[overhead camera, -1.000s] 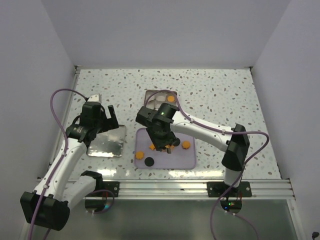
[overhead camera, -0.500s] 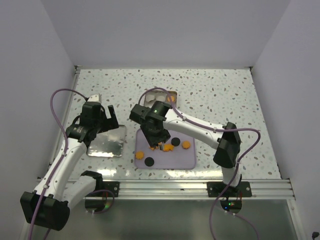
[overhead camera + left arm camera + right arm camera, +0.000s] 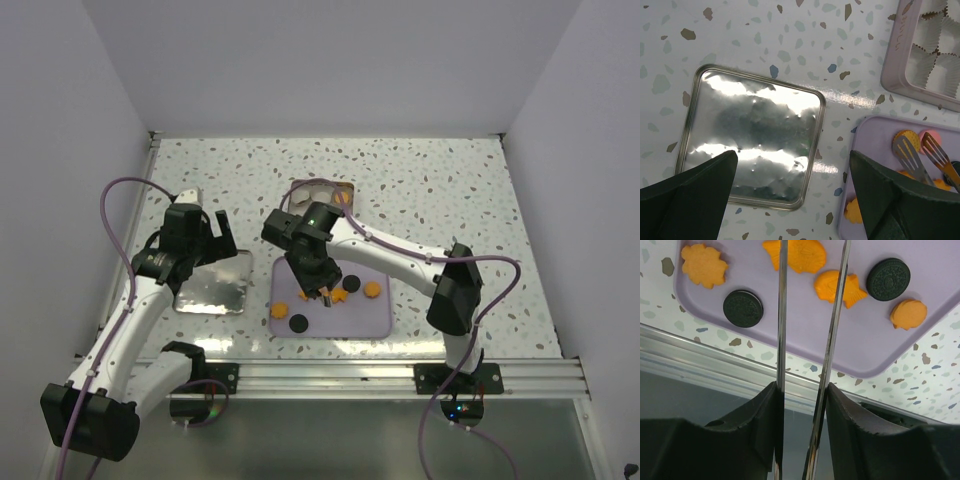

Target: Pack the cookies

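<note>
Swinging left across the lavender tray (image 3: 368, 320), the right gripper (image 3: 326, 296) held its thin blades apart yet narrowing over an orange cookie (image 3: 802, 252), apparently to pinch it. Other cookies (image 3: 742, 307) lay on the tray. Left of the tray, the left gripper (image 3: 792, 160) waited wide open.

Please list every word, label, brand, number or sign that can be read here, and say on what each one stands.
No text can be read in any view.
Rim of the tin: faint embossed marks, too blurred to read.
Faces of the black cookies: a stamped pattern, too small to read.
</note>
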Robot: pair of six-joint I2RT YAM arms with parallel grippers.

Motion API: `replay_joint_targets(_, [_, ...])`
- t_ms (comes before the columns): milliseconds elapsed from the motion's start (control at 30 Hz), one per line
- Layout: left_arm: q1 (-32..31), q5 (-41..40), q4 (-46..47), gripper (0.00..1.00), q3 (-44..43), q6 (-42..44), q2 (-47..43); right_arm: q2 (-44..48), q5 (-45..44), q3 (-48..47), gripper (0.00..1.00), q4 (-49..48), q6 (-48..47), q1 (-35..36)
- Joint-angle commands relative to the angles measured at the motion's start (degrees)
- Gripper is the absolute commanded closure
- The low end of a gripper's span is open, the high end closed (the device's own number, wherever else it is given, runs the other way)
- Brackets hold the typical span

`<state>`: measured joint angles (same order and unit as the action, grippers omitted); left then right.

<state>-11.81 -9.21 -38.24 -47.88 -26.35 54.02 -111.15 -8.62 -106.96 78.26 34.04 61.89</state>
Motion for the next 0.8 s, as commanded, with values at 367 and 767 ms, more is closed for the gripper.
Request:
replay_joint_targets(367, [0.1,-0.1,2.1,0.00,0.2,0.7,0.0,-1.9,-0.9,-15.7,0.77,9.6,1.3,0.2])
replay_joint_targets(767, [0.1,0.4,2.4,0.00,0.3,0.9,-0.2,-1.8,-2.8,-21.5,0.76,12.4,1.6,-1.5])
